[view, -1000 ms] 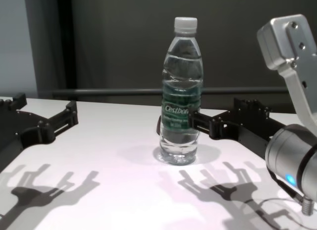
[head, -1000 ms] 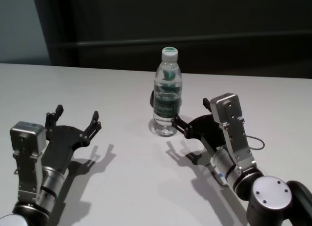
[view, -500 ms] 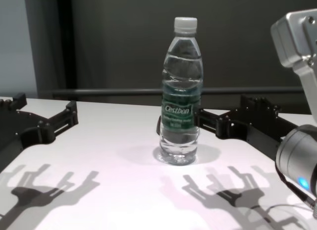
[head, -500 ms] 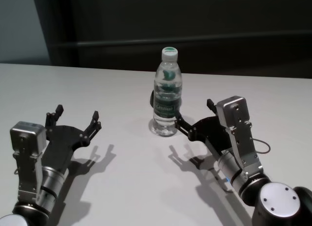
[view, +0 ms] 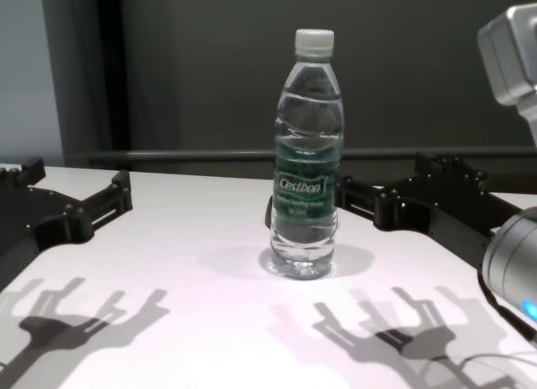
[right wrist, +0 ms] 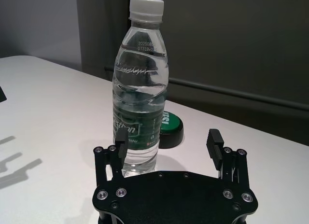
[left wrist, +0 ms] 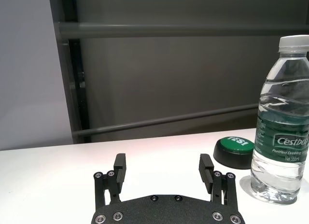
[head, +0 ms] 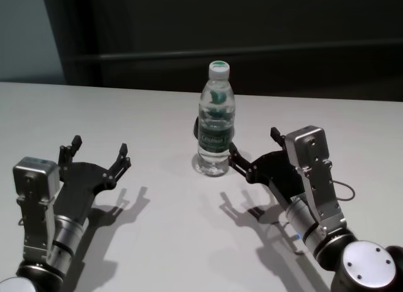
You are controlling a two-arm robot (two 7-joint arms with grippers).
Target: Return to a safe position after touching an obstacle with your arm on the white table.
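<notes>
Head view puts your right gripper (head: 254,152) low over the white table (head: 170,235), jaws spread and empty, with the Cestbon water bottle (head: 215,119) upright just off its left fingertip; I judge the touch done and the retreat barely begun. Your left gripper (head: 97,155) is parked well apart from the bottle, jaws also spread.

Lab-like room: bare white table (head: 157,241), dark wall (head: 252,28).

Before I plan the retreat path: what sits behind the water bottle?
A black-based green button sits on the white table just behind the water bottle. The bottle hides part of the button in the right wrist view, but its printed word can be fully read in the left wrist view.
</notes>
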